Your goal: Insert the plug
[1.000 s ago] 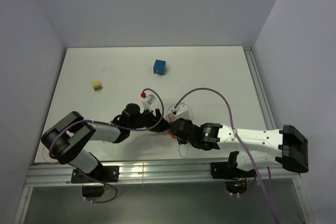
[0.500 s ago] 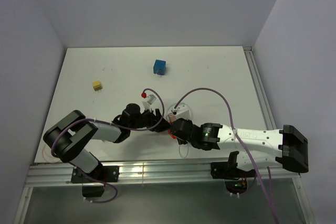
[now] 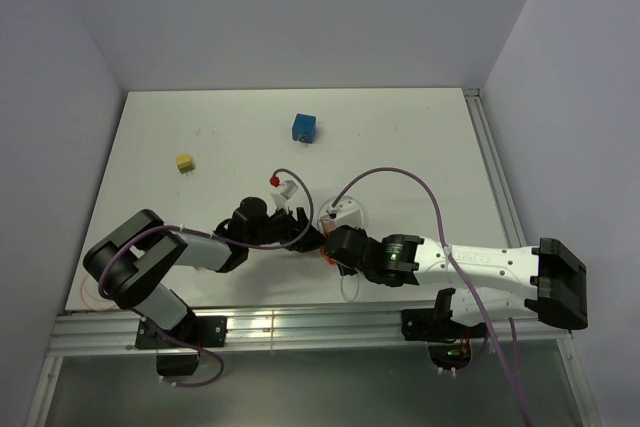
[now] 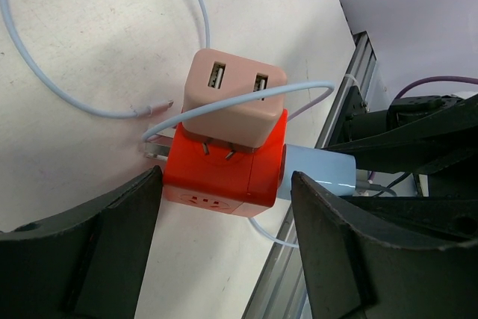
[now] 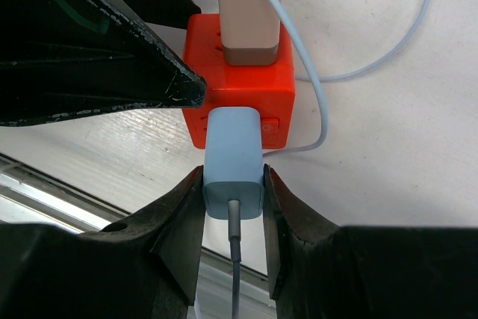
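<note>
Plug: a light blue rounded plastic plug (image 5: 234,156) with a grey cord at its tail, lying level and nose-first against the side face of the socket cube.
Socket: a glossy orange-red plastic socket cube (image 4: 224,177) near the front edge of the bench, between the two arms.
Seating: the plug's nose meets the cube's face with no gap showing; I cannot tell whether the prongs are fully in.
Right end effector (image 5: 234,184): clamped on the light blue plug, one finger on each flank.
Left end effector (image 4: 224,184): jaws apart, straddling the cube; one finger tip looks to touch its edge.
Step in hand: pushing the plug home.
Doing it well: probably push straight along the plug's axis, keep it square to the face, and brace the cube from the far side so it cannot slide.
Neighbour: a beige square USB charger (image 4: 235,106) sits in the cube's top face, a pale blue cable (image 4: 75,106) looped around it.
Writing: none legible; only moulded slot marks and a round symbol on the cube.
Bench: a white flat bench (image 4: 89,35).
</note>
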Available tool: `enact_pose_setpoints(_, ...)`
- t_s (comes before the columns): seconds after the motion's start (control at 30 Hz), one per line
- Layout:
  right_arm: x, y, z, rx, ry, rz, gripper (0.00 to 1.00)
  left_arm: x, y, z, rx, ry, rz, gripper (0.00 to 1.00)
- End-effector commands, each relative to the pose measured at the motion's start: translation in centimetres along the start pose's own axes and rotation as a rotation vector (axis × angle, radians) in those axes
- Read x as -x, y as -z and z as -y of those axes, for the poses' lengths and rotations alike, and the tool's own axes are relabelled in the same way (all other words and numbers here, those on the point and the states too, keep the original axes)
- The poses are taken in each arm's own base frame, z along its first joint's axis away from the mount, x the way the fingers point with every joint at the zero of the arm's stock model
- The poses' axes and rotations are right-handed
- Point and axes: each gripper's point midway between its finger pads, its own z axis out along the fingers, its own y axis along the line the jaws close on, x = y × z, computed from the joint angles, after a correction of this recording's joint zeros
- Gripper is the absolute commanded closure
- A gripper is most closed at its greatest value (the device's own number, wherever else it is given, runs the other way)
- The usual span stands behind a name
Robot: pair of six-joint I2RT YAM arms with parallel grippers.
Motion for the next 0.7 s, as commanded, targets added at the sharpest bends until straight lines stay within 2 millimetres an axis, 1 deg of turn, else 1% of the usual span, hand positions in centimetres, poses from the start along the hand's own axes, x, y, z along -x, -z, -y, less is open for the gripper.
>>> enact_pose_setpoints(0.0,1.3,0.4,-0.3,0.011,-0.032,0.036,1.00,0.4,-0.2,2.0,-0.095,-0.056,0.010,0.25)
enact_pose_setpoints(0.23,1.2,0.3,-0.4,0.013,-0.030,0.029,1.00,-0.6,-0.3,1.7,-0.092,-0.071,-0.016,0.26)
enact_pose_setpoints(0.67,1.2,0.3,-0.6,0.022,-0.031,0.030,1.00,-1.2,-0.2,1.7,-0.102,-0.087,-0.023,0.28)
